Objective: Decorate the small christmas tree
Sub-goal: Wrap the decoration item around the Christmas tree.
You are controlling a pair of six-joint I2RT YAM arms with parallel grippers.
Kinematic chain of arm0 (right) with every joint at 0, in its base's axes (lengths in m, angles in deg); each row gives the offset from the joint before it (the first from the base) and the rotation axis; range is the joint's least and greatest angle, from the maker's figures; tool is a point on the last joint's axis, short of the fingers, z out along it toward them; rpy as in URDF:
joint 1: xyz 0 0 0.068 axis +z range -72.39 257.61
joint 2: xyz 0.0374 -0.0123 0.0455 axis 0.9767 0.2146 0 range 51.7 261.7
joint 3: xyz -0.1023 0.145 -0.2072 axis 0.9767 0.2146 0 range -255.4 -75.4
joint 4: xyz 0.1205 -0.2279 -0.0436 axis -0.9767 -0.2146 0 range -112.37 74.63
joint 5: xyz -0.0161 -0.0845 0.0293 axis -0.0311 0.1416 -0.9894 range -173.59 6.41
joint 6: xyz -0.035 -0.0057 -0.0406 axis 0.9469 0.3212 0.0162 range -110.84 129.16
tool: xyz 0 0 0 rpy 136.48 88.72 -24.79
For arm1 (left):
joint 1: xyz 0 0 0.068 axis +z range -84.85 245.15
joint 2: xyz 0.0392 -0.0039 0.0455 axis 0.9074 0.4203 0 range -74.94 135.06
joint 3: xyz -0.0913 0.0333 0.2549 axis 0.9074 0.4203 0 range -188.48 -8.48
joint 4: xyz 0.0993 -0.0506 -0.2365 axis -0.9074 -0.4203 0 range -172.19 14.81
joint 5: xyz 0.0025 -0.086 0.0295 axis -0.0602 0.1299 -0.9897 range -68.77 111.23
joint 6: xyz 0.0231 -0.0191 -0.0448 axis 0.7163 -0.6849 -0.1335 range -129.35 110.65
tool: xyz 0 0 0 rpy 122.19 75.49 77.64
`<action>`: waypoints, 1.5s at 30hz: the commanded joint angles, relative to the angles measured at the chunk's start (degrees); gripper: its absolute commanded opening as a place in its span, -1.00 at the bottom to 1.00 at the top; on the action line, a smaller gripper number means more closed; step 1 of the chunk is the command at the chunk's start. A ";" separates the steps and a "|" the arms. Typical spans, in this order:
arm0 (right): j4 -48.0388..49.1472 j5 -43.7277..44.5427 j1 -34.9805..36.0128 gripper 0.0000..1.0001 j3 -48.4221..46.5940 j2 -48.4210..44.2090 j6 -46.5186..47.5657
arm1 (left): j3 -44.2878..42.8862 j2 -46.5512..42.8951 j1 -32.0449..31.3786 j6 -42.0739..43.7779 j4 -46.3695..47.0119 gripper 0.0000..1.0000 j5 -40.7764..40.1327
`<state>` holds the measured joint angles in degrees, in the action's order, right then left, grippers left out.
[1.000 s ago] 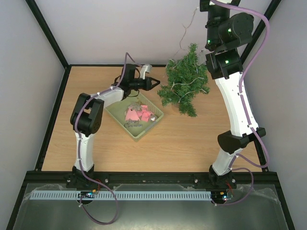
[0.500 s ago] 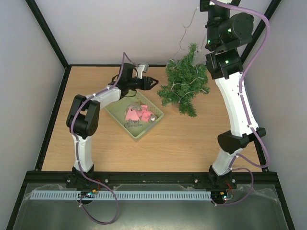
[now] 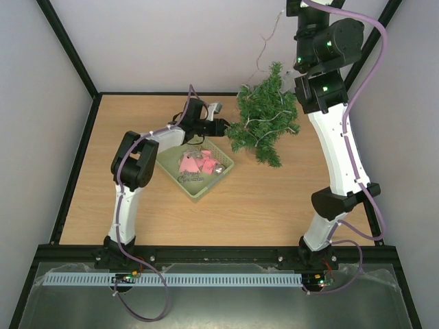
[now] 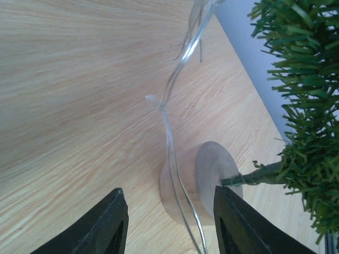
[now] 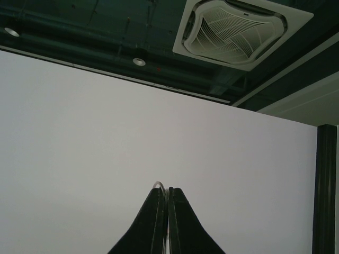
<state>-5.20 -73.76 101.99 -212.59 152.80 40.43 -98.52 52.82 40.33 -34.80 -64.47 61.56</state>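
Note:
The small christmas tree [image 3: 264, 118] leans at the back of the table, with a clear light wire [image 3: 262, 46] strung over it and running up toward the top edge. In the left wrist view its round wooden base [image 4: 204, 180] and green needles [image 4: 302, 79] show, and the wire [image 4: 169, 132] hangs across the base. My left gripper [image 3: 223, 127] is open and empty, its jaws on either side of the base [image 4: 169, 193] but short of it. My right gripper [image 5: 168, 193] is raised high, shut on the wire.
A pale green basket [image 3: 169, 162] lies left of the tree, holding pink ornaments [image 3: 188, 164] and a silver one [image 3: 218, 166]. The left arm reaches over the basket's far corner. The right arm [image 3: 336, 151] stands tall on the right side.
My left gripper has moved right, from above the basket's far end to the tree's base. The right arm and the tree have not moved.

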 commanded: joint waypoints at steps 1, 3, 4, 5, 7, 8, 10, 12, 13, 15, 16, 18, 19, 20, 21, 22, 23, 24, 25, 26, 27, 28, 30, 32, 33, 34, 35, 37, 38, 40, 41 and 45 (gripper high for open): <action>0.97 -0.16 -0.21 -0.97 -1.42 -2.22 -0.48 | -1.59 -0.02 -0.32 -3.45 1.80 -0.23 2.80; 0.33 -0.16 -0.21 -0.97 -1.14 -2.31 -0.79 | 0.59 -1.76 -0.17 -3.97 4.18 -0.58 1.80; -0.24 0.03 -0.17 -0.97 -0.85 -2.39 -0.99 | 1.75 -2.97 0.04 -4.42 5.76 -0.72 1.20; -0.88 0.33 -0.21 -0.97 -0.35 -2.58 -1.21 | 3.10 -4.46 0.22 -4.96 7.56 -0.84 0.40; -2.45 1.58 -0.21 -0.97 1.10 -3.00 -1.25 | 5.16 -7.59 0.78 -5.39 10.15 -0.95 -1.80; -3.51 2.81 -0.21 -0.97 1.67 -3.02 -1.08 | 5.91 -9.13 0.96 -5.29 11.28 -0.95 -2.93; -5.68 5.31 -0.21 -0.97 2.36 -2.89 -0.76 | 6.67 -11.76 1.32 -5.09 13.21 -0.95 -4.44; -7.04 8.08 -0.21 -0.97 3.18 -2.69 -0.33 | 6.94 -14.11 1.59 -5.05 14.86 -0.95 -5.74; -7.29 9.40 -0.29 -0.97 3.50 -2.60 -0.14 | 6.91 -15.15 1.69 -4.98 15.39 -0.95 -6.39; -7.45 11.59 -0.45 -0.97 3.59 -2.07 0.34 | 6.81 -16.97 1.79 -4.47 16.22 -0.95 -7.51; -7.34 12.34 -0.59 -0.97 3.51 -1.76 0.63 | 6.58 -17.85 1.79 -4.12 16.60 -0.95 -8.04; -6.75 14.17 -0.94 -0.97 3.15 -1.16 1.38 | 5.77 -19.19 1.79 -3.59 17.02 -0.95 -8.67; -6.48 15.11 -1.12 -0.97 2.81 -0.77 2.06 | 5.08 -19.73 1.85 -3.44 16.72 -0.95 -8.88; -6.22 16.19 -1.31 -0.97 2.35 -0.41 2.82 | 4.32 -20.16 1.87 -3.33 16.37 -0.95 -9.03; -6.02 17.06 -1.60 -0.97 1.95 -0.11 3.44 | 3.71 -20.58 1.81 -3.41 16.32 -0.95 -8.98; -5.89 17.77 -2.02 -0.97 1.55 0.11 3.90 | 3.17 -20.89 1.79 -3.60 16.64 -0.95 -8.75; -5.56 18.43 -2.50 -0.97 1.48 0.18 4.23 | 2.86 -21.30 1.79 -4.01 17.48 -0.95 -8.52; -5.34 19.00 -3.12 -0.97 1.46 0.19 4.46 | 2.61 -21.54 1.79 -4.52 18.62 -0.95 -8.18; -5.30 19.41 -3.88 -0.97 1.48 0.25 4.50 | 2.22 -21.72 1.79 -5.17 19.71 -0.95 -7.96; -5.37 19.77 -4.59 -0.97 1.48 0.33 4.50 | 1.74 -21.65 1.75 -5.65 20.65 -0.95 -7.57; -5.45 20.18 -5.40 -0.97 1.53 0.43 4.44 | 1.01 -21.56 1.72 -6.20 21.94 -0.95 -7.25; -5.63 20.29 -6.11 -0.97 1.56 0.47 4.43 | 0.50 -21.19 1.64 -6.60 22.62 -0.95 -6.94; -5.86 20.61 -7.38 -0.97 1.57 0.70 4.06 | -1.77 -19.95 1.38 -6.80 22.88 -0.95 -6.94; -6.04 20.86 -8.20 -0.97 1.60 1.02 3.86 | -3.91 -18.19 1.18 -6.72 22.61 -0.95 -7.09; -5.92 21.21 -8.44 -0.97 1.57 1.23 3.97 | -4.98 -17.16 1.18 -6.83 22.36 -0.95 -7.27; -5.76 21.60 -8.61 -0.97 1.57 1.42 4.24 | -6.00 -16.17 1.18 -7.00 22.10 -0.95 -7.55; -5.51 22.05 -8.73 -0.97 1.55 1.64 4.58 | -6.93 -15.16 1.18 -7.07 21.61 -0.95 -7.74; -5.00 22.85 -8.83 -0.97 1.56 2.02 5.28 | -8.56 -13.51 1.18 -7.09 20.14 -0.95 -8.18; -4.67 23.37 -8.94 -0.97 1.49 2.26 5.62 | -9.01 -12.84 1.18 -7.07 19.55 -0.95 -8.39; -4.25 24.54 -9.14 -0.97 1.48 2.81 6.25 | -9.03 -11.89 1.18 -6.99 19.31 -0.95 -8.58; -4.20 25.21 -9.28 -0.97 1.48 3.18 6.53 | -9.02 -11.47 1.20 -6.86 19.10 -0.95 -8.73; -4.53 28.16 -10.15 -0.97 1.60 4.08 6.92 | -9.50 -9.17 1.18 -6.34 19.42 -0.95 -9.21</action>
<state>-11.01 -49.76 92.88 -209.62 155.93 45.63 -106.48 41.43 41.68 -41.78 -45.81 53.19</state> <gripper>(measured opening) 0.017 0.029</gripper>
